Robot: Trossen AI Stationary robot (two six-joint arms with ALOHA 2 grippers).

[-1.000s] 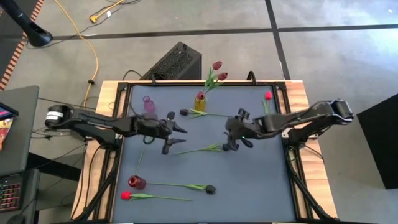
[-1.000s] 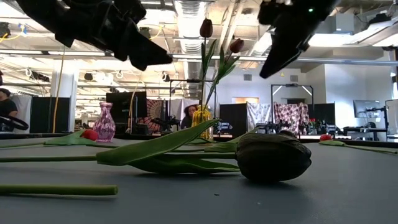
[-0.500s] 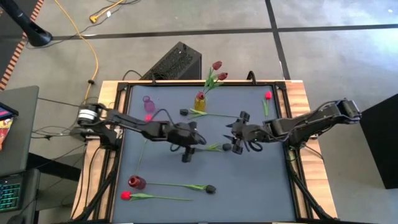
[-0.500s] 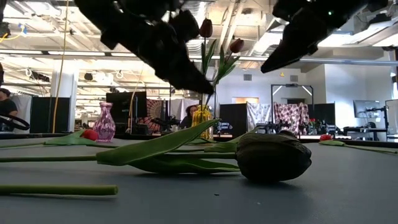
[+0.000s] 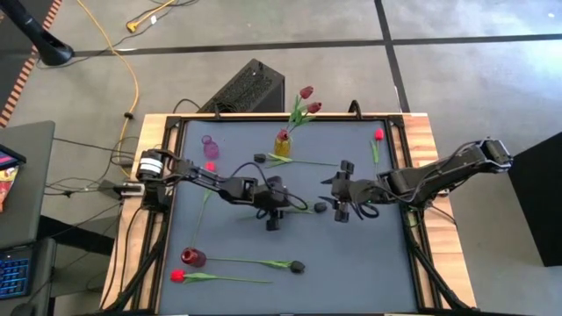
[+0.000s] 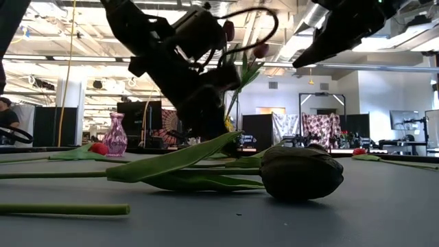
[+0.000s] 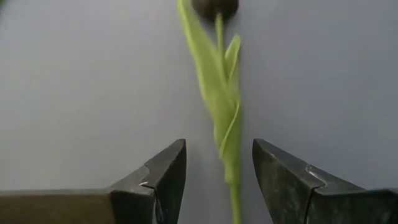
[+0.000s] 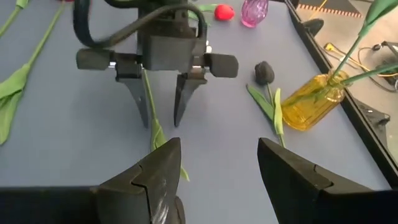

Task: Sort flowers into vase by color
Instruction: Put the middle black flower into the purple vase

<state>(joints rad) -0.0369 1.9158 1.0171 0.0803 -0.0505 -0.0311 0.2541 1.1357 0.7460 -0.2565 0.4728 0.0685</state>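
A dark-headed tulip (image 5: 303, 208) lies flat mid-table, its head (image 7: 214, 7) pointing toward the right edge. My left gripper (image 5: 273, 212) points down over its stem. It is open, with one finger on each side of the stem and leaf (image 7: 225, 118), and I see no touch. The right wrist view shows those fingers (image 8: 144, 112) astride the stem. My right gripper (image 5: 344, 200) is open and hovers just right of the tulip's head, holding nothing. The yellow vase (image 5: 282, 143) holds two red-maroon tulips. A purple vase (image 5: 211, 146) and a red vase (image 5: 193, 257) also stand on the table.
Loose tulips lie flat: a dark one (image 5: 294, 161) by the yellow vase, a red one (image 5: 378, 140) at the far right, a red one (image 5: 200, 206) on the left, and two (image 5: 255, 263) near the front edge. A black box (image 5: 248, 88) sits beyond the far edge.
My left gripper has swung toward the table's right and come down over the dark tulip's stem, ending astride it. My right gripper has drifted slightly toward the right and near edges. The tulip has not moved.
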